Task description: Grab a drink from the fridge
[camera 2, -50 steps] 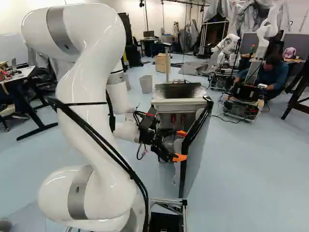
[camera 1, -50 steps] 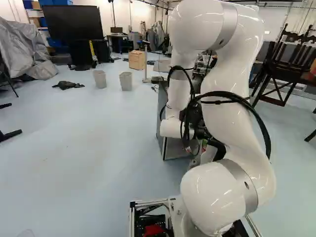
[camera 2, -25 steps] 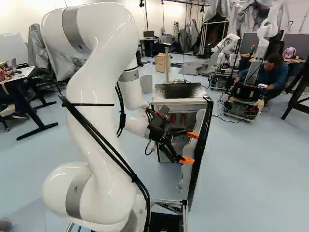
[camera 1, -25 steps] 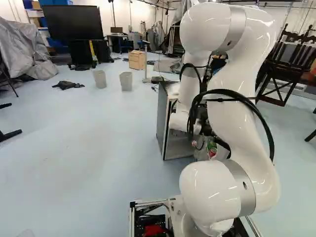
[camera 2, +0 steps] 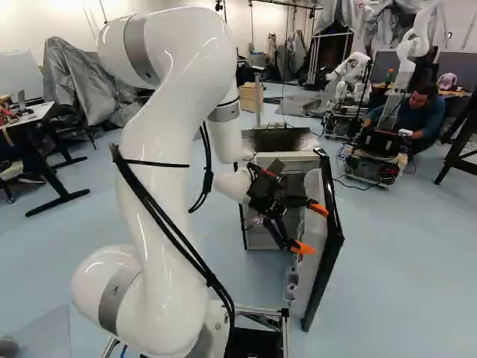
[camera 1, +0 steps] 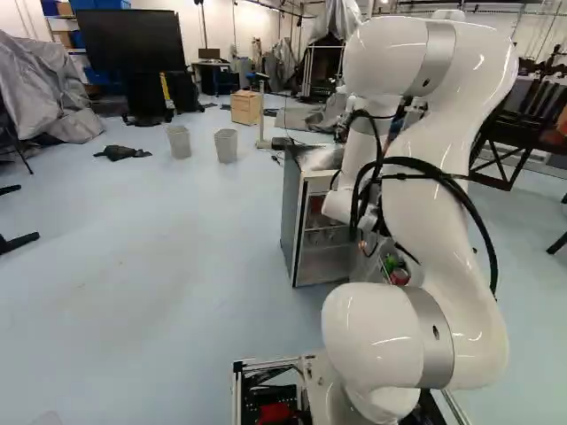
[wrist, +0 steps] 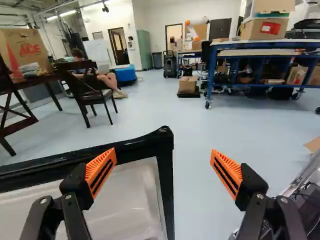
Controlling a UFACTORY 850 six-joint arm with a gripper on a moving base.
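Observation:
In the right base view my gripper point(camera 2: 311, 229) is open at the inner side of the fridge door point(camera 2: 325, 257), which stands swung out. The wrist view shows the gripper point(wrist: 163, 156) with fingers wide apart and nothing gripped; one finger lies over the door's white inner panel point(wrist: 132, 202), the other beyond its black edge. I cannot tell whether a finger touches the door. The small fridge point(camera 1: 291, 212) stands beyond the arm, its shelves partly showing, with reddish things point(camera 1: 317, 211) on an upper one. A red can point(camera 1: 400, 276) sits low by the door, partly behind the arm.
Two grey bins point(camera 1: 226, 145) and a wooden cabinet point(camera 1: 245, 107) stand farther back. Another robot point(camera 2: 373, 153) is at the back right of the right base view. Past the door, the wrist view shows a dark chair point(wrist: 89, 92) and a blue workbench point(wrist: 212, 75).
The fridge door has swung wider, and my arm has moved rightward along with it, its gripper still open. More of the fridge's inside shows in the left base view. The base has not moved.

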